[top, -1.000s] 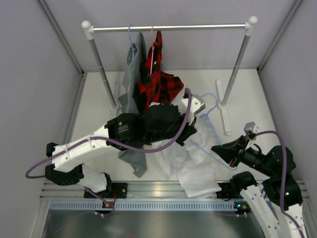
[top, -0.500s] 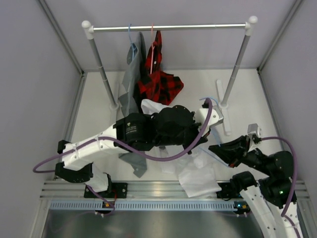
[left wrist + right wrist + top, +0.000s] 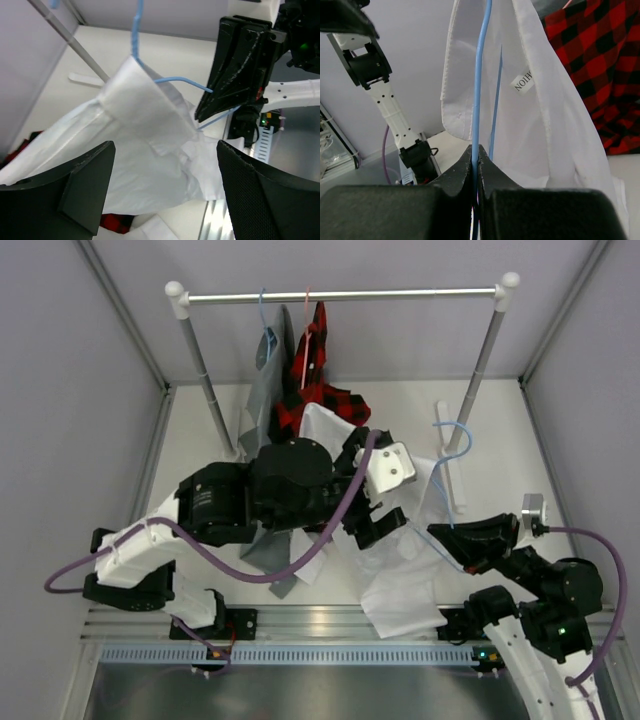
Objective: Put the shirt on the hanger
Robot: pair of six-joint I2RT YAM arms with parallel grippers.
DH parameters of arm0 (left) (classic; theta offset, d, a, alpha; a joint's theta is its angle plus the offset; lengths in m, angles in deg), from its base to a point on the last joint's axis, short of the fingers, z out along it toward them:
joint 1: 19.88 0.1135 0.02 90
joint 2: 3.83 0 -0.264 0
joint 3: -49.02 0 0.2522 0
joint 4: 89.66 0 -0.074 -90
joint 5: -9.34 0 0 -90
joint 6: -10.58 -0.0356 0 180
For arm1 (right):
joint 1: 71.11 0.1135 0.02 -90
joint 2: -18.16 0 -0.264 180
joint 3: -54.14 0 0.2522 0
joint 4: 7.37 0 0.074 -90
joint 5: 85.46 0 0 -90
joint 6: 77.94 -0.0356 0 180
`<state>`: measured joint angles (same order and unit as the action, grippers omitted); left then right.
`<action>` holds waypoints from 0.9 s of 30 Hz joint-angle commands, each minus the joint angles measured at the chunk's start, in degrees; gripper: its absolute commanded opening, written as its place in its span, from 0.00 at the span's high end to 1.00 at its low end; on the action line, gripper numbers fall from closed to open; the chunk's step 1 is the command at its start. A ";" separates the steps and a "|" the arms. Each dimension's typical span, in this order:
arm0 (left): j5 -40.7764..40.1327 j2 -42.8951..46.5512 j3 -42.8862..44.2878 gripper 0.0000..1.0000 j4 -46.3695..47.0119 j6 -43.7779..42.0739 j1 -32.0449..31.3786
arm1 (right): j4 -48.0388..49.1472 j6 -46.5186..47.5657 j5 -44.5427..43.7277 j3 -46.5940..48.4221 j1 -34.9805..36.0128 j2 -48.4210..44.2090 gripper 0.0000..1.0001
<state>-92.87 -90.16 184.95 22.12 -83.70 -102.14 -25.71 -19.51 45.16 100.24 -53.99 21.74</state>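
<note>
The white shirt point(image 3: 400, 565) hangs draped over the light blue wire hanger point(image 3: 452, 432), whose hook sticks up above the fabric. In the left wrist view the shirt point(image 3: 145, 125) covers one shoulder of the hanger point(image 3: 136, 30). My right gripper point(image 3: 462, 540) is shut on the hanger's bare shoulder end, the jaws point(image 3: 475, 156) pinching the blue wire point(image 3: 479, 75) with the shirt's collar point(image 3: 530, 105) just beyond. My left gripper point(image 3: 385, 492) stands open right beside the shirt, its fingers point(image 3: 87, 185) wide apart with nothing held between them.
A clothes rail point(image 3: 340, 297) on two posts spans the back. A grey shirt point(image 3: 262, 400) and a red-and-black plaid shirt point(image 3: 322, 405) hang from it, their hems reaching the table. The rail's right foot point(image 3: 452, 475) lies close behind the hanger. Walls close in on both sides.
My left gripper has opened, let go of the shirt and moved up. The shirt now hangs spread on the hanger, which the right gripper has lifted more upright.
</note>
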 commanded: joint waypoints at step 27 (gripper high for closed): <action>57.81 3.71 -6.24 0.19 -1.71 -18.23 25.83 | -10.18 13.02 16.42 8.53 0.45 2.40 1.00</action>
<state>-47.41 -87.88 179.64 20.94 -102.10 -76.85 -35.77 -9.72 58.26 106.03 -53.99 22.28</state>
